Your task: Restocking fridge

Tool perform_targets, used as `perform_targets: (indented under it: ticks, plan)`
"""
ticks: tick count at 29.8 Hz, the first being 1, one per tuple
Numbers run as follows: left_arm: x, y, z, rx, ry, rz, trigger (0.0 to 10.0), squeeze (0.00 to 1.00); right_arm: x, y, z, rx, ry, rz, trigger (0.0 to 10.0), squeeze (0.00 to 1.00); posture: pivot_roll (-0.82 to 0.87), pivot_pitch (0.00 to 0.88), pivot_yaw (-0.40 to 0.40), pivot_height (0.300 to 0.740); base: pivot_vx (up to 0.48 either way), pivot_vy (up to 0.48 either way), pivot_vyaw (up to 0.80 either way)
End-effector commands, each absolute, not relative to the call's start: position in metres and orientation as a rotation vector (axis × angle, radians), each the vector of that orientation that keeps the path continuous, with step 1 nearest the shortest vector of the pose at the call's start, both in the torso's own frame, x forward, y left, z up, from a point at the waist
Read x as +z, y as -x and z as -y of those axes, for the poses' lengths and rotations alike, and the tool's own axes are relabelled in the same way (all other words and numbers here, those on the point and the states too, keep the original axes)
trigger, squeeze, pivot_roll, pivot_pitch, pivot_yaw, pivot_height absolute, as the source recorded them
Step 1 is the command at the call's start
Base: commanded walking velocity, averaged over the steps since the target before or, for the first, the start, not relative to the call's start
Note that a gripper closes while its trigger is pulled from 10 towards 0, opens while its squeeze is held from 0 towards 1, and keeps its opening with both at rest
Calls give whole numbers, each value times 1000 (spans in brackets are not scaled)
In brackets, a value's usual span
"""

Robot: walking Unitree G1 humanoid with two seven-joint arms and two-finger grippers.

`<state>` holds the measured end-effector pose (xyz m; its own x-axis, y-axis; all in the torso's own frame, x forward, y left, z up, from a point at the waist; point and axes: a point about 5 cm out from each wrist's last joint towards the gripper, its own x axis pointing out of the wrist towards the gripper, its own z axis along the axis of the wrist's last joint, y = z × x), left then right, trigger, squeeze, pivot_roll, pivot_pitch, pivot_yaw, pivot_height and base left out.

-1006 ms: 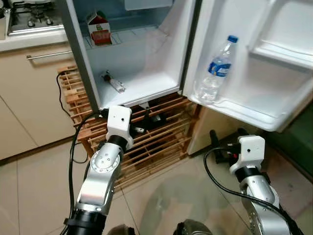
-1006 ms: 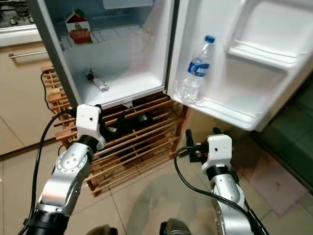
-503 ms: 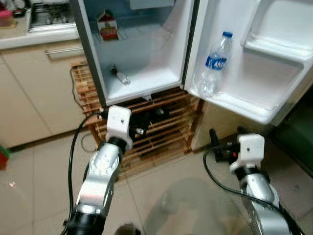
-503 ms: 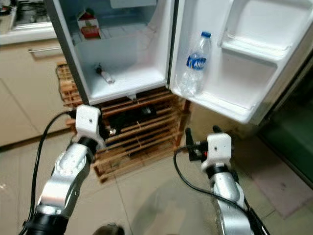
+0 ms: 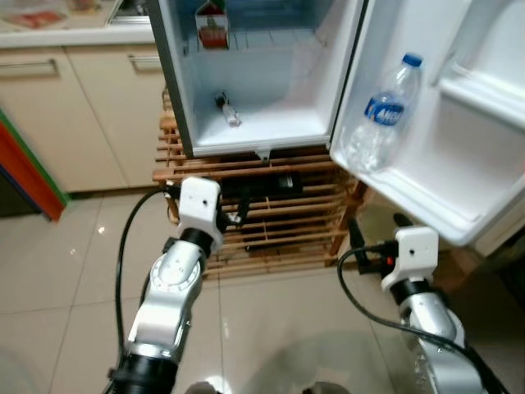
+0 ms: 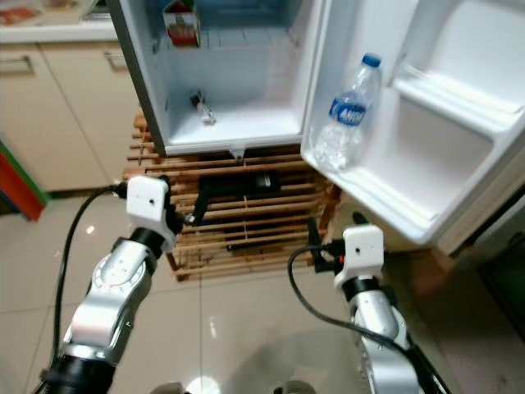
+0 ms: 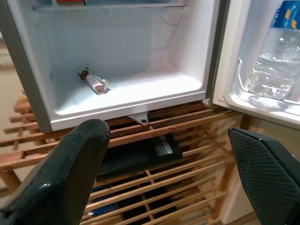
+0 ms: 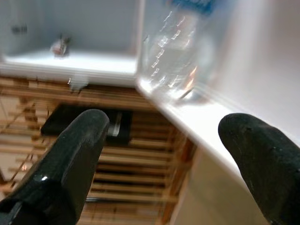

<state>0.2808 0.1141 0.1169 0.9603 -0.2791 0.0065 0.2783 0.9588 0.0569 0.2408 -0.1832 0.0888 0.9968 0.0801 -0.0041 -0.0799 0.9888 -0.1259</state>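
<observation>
Low before the open fridge, the left gripper [image 7: 164, 178] hangs with its two black fingers spread apart and nothing between them, pointed at the wooden rack [image 5: 271, 213] under the fridge. The right gripper [image 8: 161, 164] is also spread wide and holds nothing, just below the open door [image 5: 459, 156].

Beyond the left gripper, a dark flat object [image 7: 140, 157] lies on the rack's slats. Above the rack, the fridge [image 5: 262, 123] stands open. On its white bottom floor lies a small tube-like item [image 7: 93, 83] on its side. Higher up, a red and white carton [image 5: 212, 18] stands upright on a wire shelf. In the bottom door shelf [image 5: 410, 193] stands a clear water bottle [image 5: 382, 115] with a blue cap and blue label, upright and leaning slightly against the door.

Both grippers are free, so the step in hand appears to be fetching the next item to stock; the kitchen cabinets [image 5: 74, 107] and pale tiled floor [image 5: 66, 271] lie to the robot's left. To do this well, the robot would best keep both arms low and clear of the door's edge while turning, so it is not knocked shut.
</observation>
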Motion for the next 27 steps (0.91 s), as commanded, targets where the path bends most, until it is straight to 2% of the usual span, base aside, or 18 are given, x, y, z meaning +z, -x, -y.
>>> perform_targets:
  ticks: [1, 2, 5, 11, 16, 27]
  plan:
    - [115, -280, -126, -252, -81, 14, 10000, 0, 88, -239, 183, 85, 123, -1, 10000, 0, -110, 47, -9, 726, 0, 0, 0]
    - [105, -275, -138, -235, -97, -16, 10000, 0, 85, -237, 185, 85, 125, -10, 10000, 0, -105, 46, -8, 726, 0, 0, 0]
    - [91, -261, -151, -224, -58, -65, 10000, 0, 82, -233, 189, 91, 132, -24, 10000, 0, -100, 45, -10, 726, 0, 0, 0]
    - [82, -228, -149, -278, -50, -71, 10000, 0, 68, -224, 197, 101, 144, -79, 10000, 0, -80, 46, -16, 726, 0, 0, 0]
    - [91, -230, -149, -250, -23, -26, 10000, 0, 67, -226, 194, 123, 141, -84, 10000, 0, -77, 38, -20, 726, 0, -120, 0]
    - [97, -231, -141, -292, -34, 4, 10000, 0, 69, -227, 195, 125, 141, -64, 10000, 0, -95, 32, -25, 726, 0, -480, 0]
